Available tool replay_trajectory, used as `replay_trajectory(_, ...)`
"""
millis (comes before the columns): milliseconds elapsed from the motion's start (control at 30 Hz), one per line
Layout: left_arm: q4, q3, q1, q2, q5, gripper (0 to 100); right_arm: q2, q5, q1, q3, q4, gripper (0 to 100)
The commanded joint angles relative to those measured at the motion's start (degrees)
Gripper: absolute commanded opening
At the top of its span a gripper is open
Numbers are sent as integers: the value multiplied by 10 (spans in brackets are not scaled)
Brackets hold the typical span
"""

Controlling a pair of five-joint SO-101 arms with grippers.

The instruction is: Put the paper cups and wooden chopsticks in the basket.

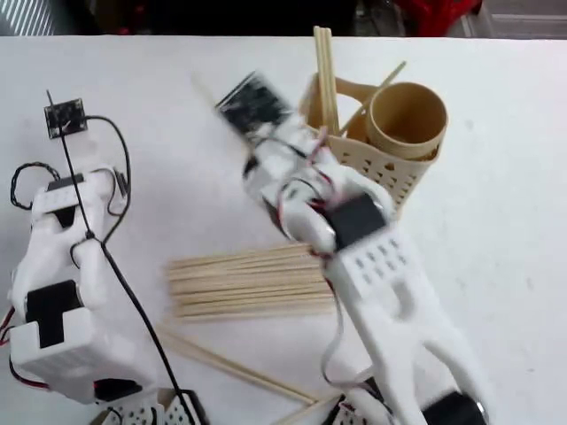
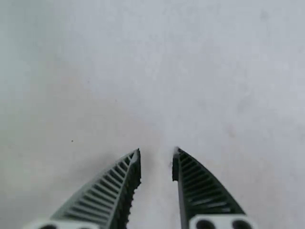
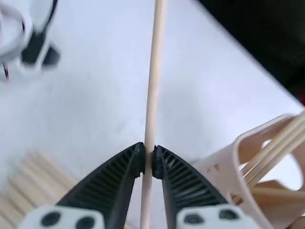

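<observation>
A tan paper cup point(image 1: 406, 119) lies in the cream basket point(image 1: 381, 168) at the back right, with a few wooden chopsticks point(image 1: 326, 75) standing in the basket beside it. A pile of chopsticks point(image 1: 248, 282) lies flat mid-table. My right gripper point(image 3: 148, 155) is shut on a single chopstick point(image 3: 155, 71), just beside the basket point(image 3: 257, 162); in the high view this gripper point(image 1: 252, 104) is left of the basket. Over bare white table hangs my left gripper point(image 2: 156, 152), open and holding nothing.
Two loose chopsticks point(image 1: 239, 367) lie near the front edge, between the arms. The left arm point(image 1: 62, 266) is folded at the left side, with a black cable point(image 1: 106, 257) running over it. The table's back edge lies just behind the basket.
</observation>
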Motion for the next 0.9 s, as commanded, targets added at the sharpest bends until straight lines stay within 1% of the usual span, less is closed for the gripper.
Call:
replay_trajectory(0,-11,1,-3,-24,-7,133,-87,-69,40,-21,-129,17)
replay_trajectory(100,-11,1,-3,-24,-7,133,-85,-80,76,-10,-240,18)
replay_trajectory(200,-11,1,-3,-24,-7,133,-52,-83,107,8,-328,18)
replay_trajectory(433,-12,1,-3,-24,-7,133,83,-84,164,8,-462,18)
replay_trajectory(567,-12,1,-3,-24,-7,133,147,-84,176,12,-466,18)
replay_trajectory(700,-13,1,-3,-24,-7,133,167,-84,188,11,-436,23)
replay_trajectory(767,-13,1,-3,-24,-7,133,164,-84,189,12,-427,66)
replay_trajectory(867,-13,1,-3,-24,-7,133,149,-84,183,12,-403,175)
